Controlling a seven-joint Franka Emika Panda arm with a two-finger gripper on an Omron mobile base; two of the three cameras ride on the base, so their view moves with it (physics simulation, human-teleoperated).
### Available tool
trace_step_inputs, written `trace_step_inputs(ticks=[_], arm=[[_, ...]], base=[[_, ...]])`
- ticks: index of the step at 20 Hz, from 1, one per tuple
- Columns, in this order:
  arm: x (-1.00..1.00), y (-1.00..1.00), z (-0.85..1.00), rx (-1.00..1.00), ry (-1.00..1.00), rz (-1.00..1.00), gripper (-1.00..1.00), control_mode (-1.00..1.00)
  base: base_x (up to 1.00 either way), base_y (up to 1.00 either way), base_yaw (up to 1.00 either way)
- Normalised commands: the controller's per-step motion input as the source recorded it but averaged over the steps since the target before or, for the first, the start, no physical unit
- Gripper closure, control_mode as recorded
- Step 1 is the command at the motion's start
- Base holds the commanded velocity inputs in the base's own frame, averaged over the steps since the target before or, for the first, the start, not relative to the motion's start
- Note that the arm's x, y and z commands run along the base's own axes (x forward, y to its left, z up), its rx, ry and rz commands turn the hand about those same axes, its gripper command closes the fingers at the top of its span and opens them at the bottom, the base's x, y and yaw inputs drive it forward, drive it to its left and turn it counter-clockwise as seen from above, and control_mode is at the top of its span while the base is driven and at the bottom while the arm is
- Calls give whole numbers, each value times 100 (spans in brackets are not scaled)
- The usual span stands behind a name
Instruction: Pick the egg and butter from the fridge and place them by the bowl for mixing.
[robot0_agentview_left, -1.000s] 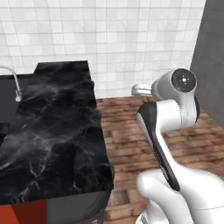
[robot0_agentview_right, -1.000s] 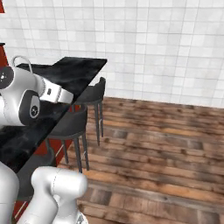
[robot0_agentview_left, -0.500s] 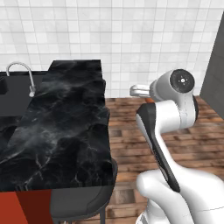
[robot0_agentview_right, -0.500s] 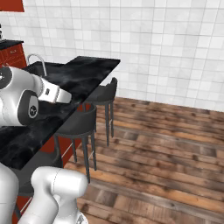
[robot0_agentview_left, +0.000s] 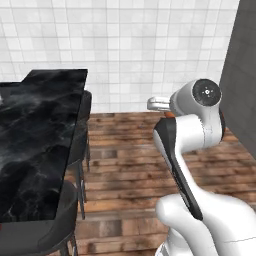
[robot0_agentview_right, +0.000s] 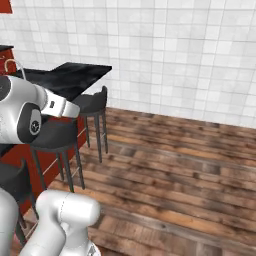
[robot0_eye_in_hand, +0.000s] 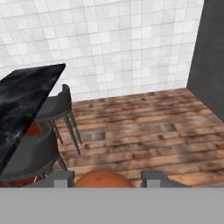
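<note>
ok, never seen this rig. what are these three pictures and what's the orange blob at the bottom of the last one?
All rendered: a white robot arm on a driving base in a simulated kitchen. Two pictures come from cameras on the base, behind the arm to its left and right, looking forward. The third comes from a camera on the hand, looking along the gripper. The orange-brown blob is the egg, sitting between the two grey fingertips, so it looks held. Around it: a black marble counter with dark stools, a wood floor, a white tiled wall, and a dark grey fridge side on the right.
</note>
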Motion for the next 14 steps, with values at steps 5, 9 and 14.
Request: trace_step_inputs(ticks=[5,9,14], arm=[[0,0,0,0,0,0,100,100],[0,0,0,0,0,0,100,100],[0,0,0,0,0,0,100,100]], base=[[100,-98,11],[100,-83,12],[100,-68,10]])
